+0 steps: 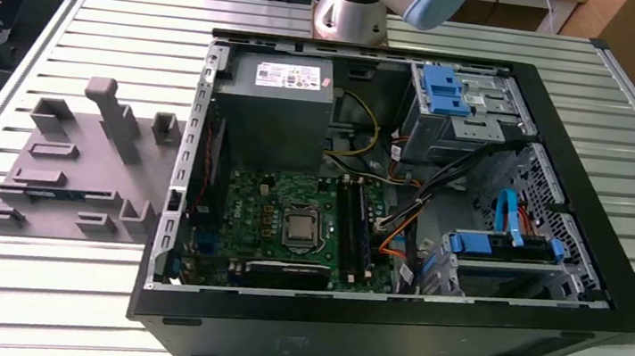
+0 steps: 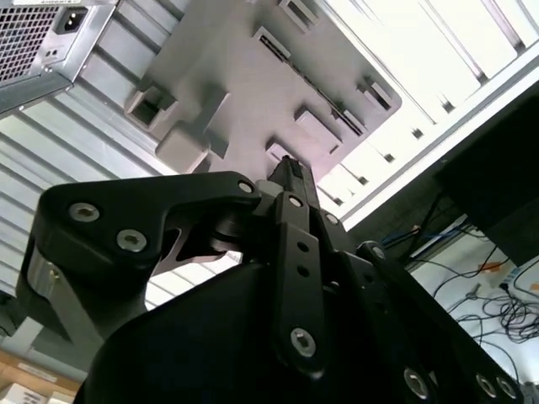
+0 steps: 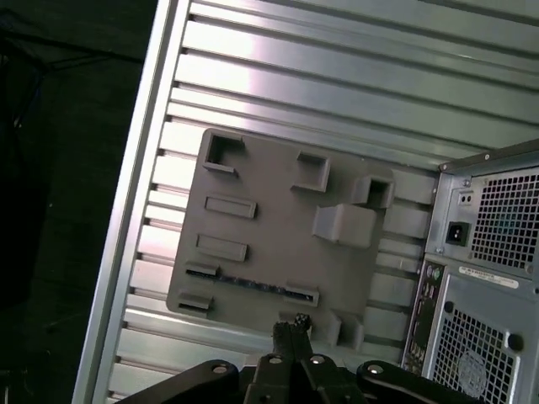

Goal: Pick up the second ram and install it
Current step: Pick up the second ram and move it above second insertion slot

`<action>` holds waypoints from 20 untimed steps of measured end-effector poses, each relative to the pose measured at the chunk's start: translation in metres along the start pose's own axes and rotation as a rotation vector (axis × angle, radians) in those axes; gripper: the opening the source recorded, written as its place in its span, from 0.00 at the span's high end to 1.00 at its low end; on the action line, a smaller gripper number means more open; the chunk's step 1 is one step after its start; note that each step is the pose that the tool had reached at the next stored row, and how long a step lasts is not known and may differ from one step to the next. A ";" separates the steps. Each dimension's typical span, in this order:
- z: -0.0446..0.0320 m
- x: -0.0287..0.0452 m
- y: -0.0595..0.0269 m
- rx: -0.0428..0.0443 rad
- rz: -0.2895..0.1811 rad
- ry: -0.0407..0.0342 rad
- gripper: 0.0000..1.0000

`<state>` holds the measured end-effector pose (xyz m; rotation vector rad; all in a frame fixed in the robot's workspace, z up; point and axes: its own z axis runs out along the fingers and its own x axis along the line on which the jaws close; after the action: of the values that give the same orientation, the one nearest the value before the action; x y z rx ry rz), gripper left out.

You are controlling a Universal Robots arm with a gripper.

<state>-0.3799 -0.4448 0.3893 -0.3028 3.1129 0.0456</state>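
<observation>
The thin dark green memory stick (image 3: 249,284) stood on its long edge in the slotted holders of the grey plastic fixture plate (image 3: 278,189) near the slatted aluminium table's (image 3: 337,76) edge, beside the open black computer case (image 1: 396,335). Raised grey blocks (image 3: 345,225) stood around it. The black gripper (image 3: 290,326) hung above, closed and empty.

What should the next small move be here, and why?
Probably shift the gripper over the second ram and begin lowering. The stick sits in the grey fixture beside the computer case, not yet grasped. The fingers are shut, hold nothing, and hang well above the fixture, a little to one side of the stick.
</observation>
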 end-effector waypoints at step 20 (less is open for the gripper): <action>0.0033 0.0015 0.0002 -0.0027 -0.271 0.0100 0.89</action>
<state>-0.3814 -0.4448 0.3861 -0.7228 3.0495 0.0451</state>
